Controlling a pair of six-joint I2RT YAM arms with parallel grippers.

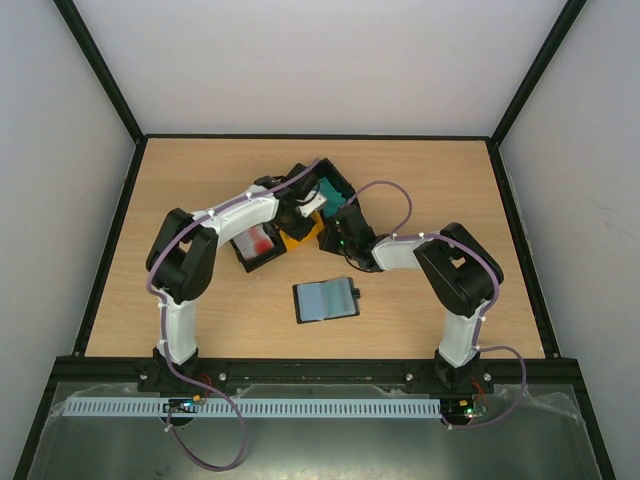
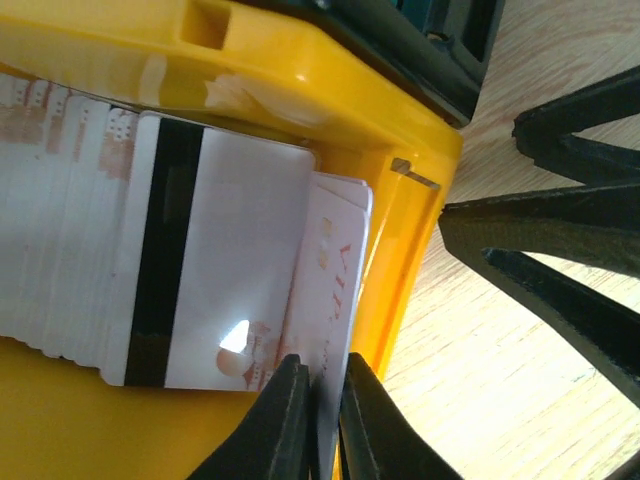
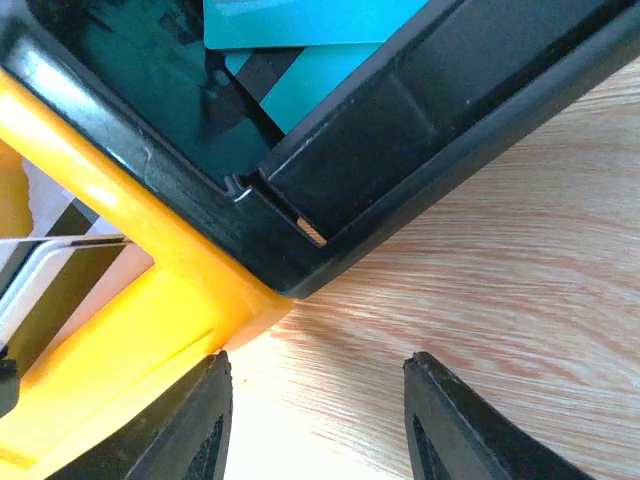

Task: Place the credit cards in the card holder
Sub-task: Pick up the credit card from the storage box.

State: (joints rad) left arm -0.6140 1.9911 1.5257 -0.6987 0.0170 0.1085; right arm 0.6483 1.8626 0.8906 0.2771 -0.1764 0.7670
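Note:
My left gripper (image 2: 318,365) is shut on the edge of a white credit card with red print (image 2: 338,270), which stands in the yellow bin (image 2: 300,70). A white card with a dark stripe (image 2: 225,260) leans beside it in front of a stack of cards. My right gripper (image 3: 318,400) is open and empty over the wood, just off the yellow bin's corner (image 3: 160,300). Teal cards (image 3: 300,20) lie in a black bin (image 3: 400,150). The black card holder (image 1: 325,300) lies open on the table, nearer the arm bases than both grippers.
In the top view a black bin with red-and-white cards (image 1: 258,243), the yellow bin (image 1: 298,238) and the black bin with teal cards (image 1: 332,188) cluster mid-table. The right gripper's fingers (image 2: 560,230) stand close to the yellow bin's side.

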